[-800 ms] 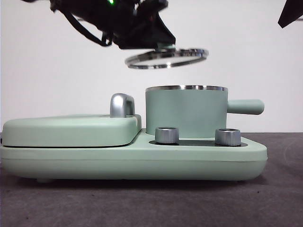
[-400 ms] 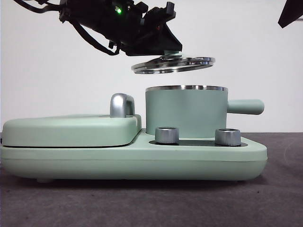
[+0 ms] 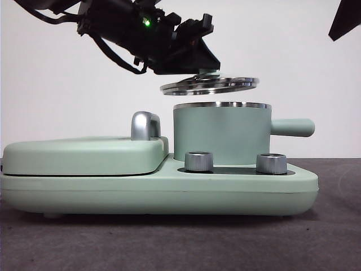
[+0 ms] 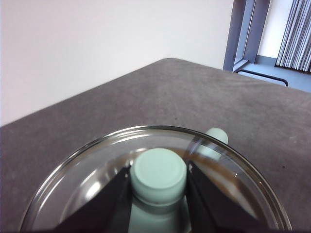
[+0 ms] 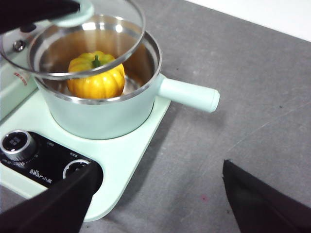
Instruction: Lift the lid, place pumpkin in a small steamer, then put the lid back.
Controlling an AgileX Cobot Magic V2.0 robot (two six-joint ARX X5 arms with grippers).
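Observation:
The clear glass lid [image 3: 210, 85] with its steel rim hovers, slightly tilted, just above the small steamer [image 3: 221, 132], a mint-green pot with a side handle [image 3: 292, 127]. My left gripper [image 4: 159, 175] is shut on the lid's mint-green knob [image 4: 158, 170]; in the front view that arm [image 3: 148, 34] reaches in from the upper left. Inside the small steamer [image 5: 104, 104] sits the yellow-orange pumpkin [image 5: 96, 76], seen under the lid [image 5: 73, 41] in the right wrist view. My right gripper [image 5: 155, 200] is open, off to the handle side, holding nothing.
The steamer stands on a mint-green cooker base [image 3: 158, 189] with two silver dials [image 3: 198, 161] in front. A flat mint-green cover [image 3: 84, 153] with a steel handle [image 3: 145, 125] lies to the left. The table is dark grey.
The left gripper has carried the lid to the right and down, from high and left of the pot to just above its rim.

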